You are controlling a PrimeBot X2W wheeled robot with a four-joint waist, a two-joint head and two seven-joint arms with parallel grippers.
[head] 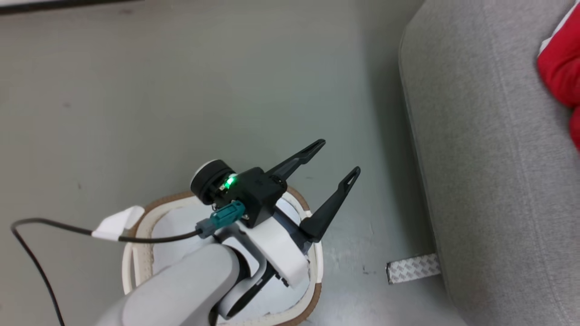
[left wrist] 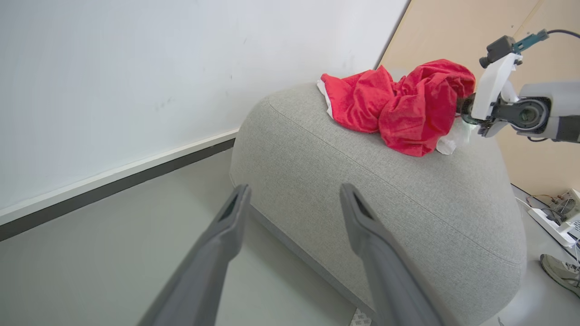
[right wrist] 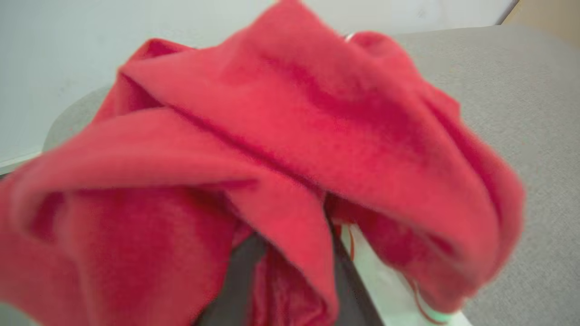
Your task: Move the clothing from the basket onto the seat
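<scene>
My left gripper (head: 339, 157) hangs open over the basket (head: 168, 199), a white tub with a brown rim whose visible inside looks bare white. Nothing sits between its fingers (left wrist: 294, 188), which point at the large grey seat (left wrist: 408, 203). The seat (head: 489, 158) fills the right of the head view. Red clothing (left wrist: 408, 104) with white trim lies bunched on top of the seat, and a piece of the clothing (head: 559, 68) shows at the right edge. My right gripper (right wrist: 292, 253) is opening at the clothing (right wrist: 281, 136), which drapes over its dark fingers (right wrist: 238, 276).
A strip of patterned tape (head: 413, 268) lies on the grey floor at the seat's foot. A black cable (head: 54, 226) loops left of the basket. A power strip (left wrist: 550, 222) and a shoe (left wrist: 559, 271) sit on the floor beyond the seat.
</scene>
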